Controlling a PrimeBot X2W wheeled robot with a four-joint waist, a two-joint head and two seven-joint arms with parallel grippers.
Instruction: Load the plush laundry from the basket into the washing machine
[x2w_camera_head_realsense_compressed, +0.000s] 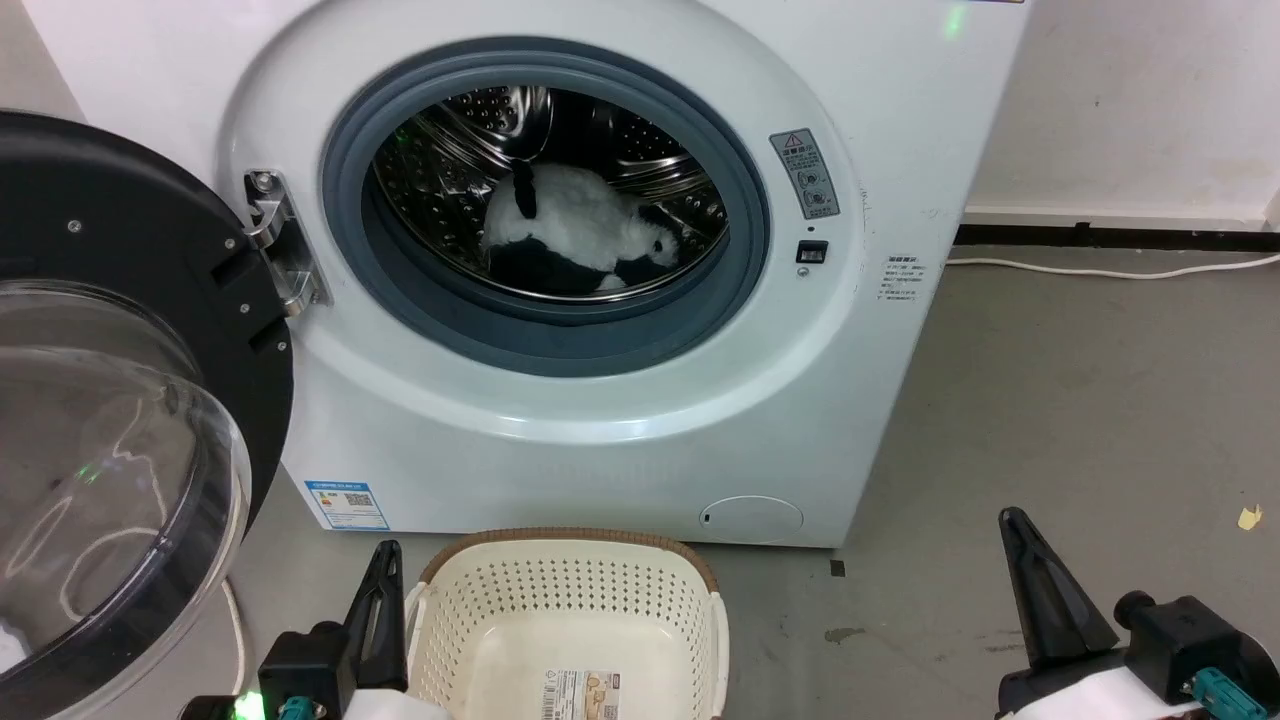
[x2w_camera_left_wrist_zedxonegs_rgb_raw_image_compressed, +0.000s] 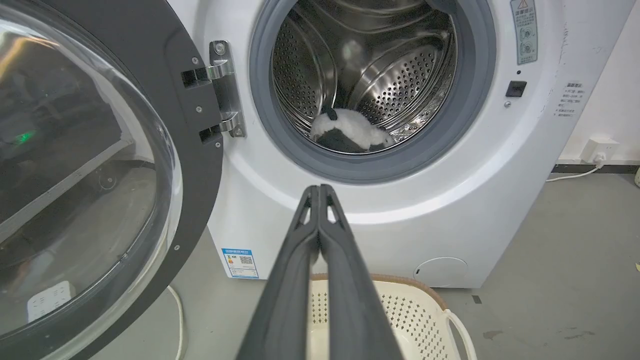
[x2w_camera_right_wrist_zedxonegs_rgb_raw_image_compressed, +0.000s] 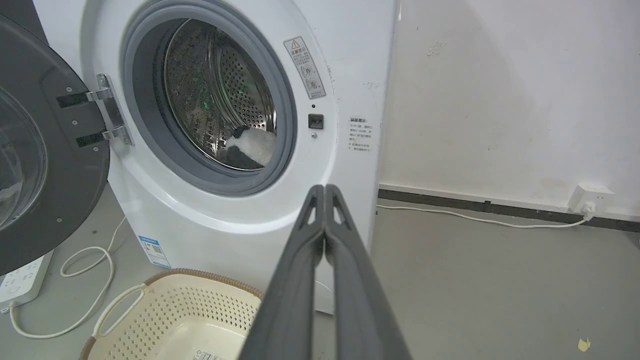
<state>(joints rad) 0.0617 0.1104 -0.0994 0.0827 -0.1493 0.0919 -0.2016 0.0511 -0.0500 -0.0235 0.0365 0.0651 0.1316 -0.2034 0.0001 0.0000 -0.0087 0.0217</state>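
Note:
The panda soft toy (x2w_camera_head_realsense_compressed: 580, 235) lies inside the steel drum of the white washing machine (x2w_camera_head_realsense_compressed: 620, 430), on the drum's floor; it also shows as the panda (x2w_camera_left_wrist_zedxonegs_rgb_raw_image_compressed: 352, 131) and the panda (x2w_camera_right_wrist_zedxonegs_rgb_raw_image_compressed: 250, 147) in the wrist views. The round door (x2w_camera_head_realsense_compressed: 110, 400) stands swung open at the left. The cream basket (x2w_camera_head_realsense_compressed: 570, 620) sits on the floor before the washer, with just a label sticker inside. My left gripper (x2w_camera_head_realsense_compressed: 385, 555) is shut beside the basket's left rim, fingers pressed together (x2w_camera_left_wrist_zedxonegs_rgb_raw_image_compressed: 318, 192). My right gripper (x2w_camera_head_realsense_compressed: 1012, 520) is shut at the lower right (x2w_camera_right_wrist_zedxonegs_rgb_raw_image_compressed: 325, 192), holding nothing.
Grey concrete floor spreads to the right of the washer. A white cable (x2w_camera_right_wrist_zedxonegs_rgb_raw_image_compressed: 475, 217) runs along the dark skirting to a wall socket (x2w_camera_right_wrist_zedxonegs_rgb_raw_image_compressed: 592, 197). A white power strip (x2w_camera_right_wrist_zedxonegs_rgb_raw_image_compressed: 20, 275) and looped cord lie on the floor under the open door.

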